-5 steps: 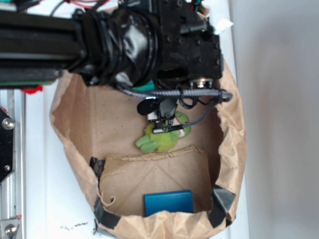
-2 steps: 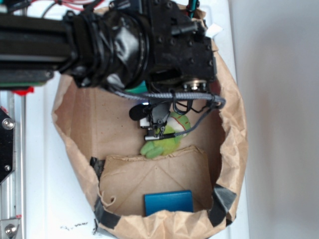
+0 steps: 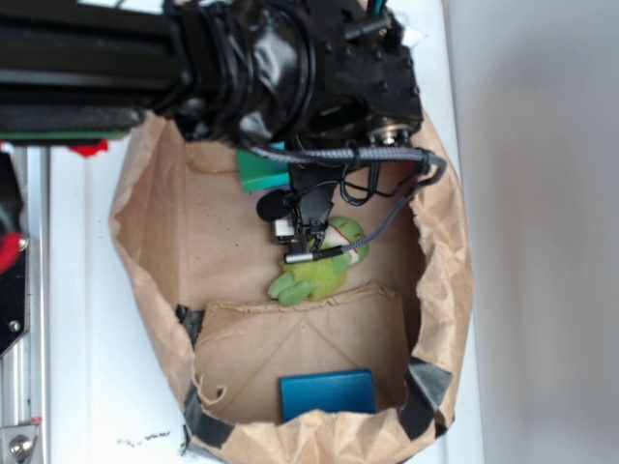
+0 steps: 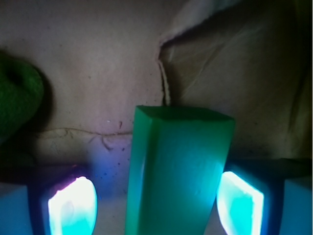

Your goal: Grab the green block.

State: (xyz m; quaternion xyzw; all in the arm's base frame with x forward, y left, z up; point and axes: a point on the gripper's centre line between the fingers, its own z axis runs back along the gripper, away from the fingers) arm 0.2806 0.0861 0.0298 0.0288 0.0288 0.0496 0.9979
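Crumpled brown paper bag (image 3: 155, 251) lying open on white tabletop (image 3: 77, 387), black tape (image 3: 426, 387) at corners. Fuzzy yellow-green plush frog (image 3: 314, 275) beside the gripper; blue rectangular block (image 3: 327, 394) well below, near bag's mouth.

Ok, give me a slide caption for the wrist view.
Green block standing between the open gripper fingers, above the brown paper bag floor.

Paper bag (image 3: 145, 242) lies open on white table (image 3: 77, 319). Arm covers bag's top. Green block (image 3: 259, 172) peeks out under arm, upper mid of bag. Gripper (image 3: 308, 232) sits beside frog (image 3: 314, 271), bag center; jaw state unclear. Blue block (image 3: 327, 394) near bag's bottom edge.
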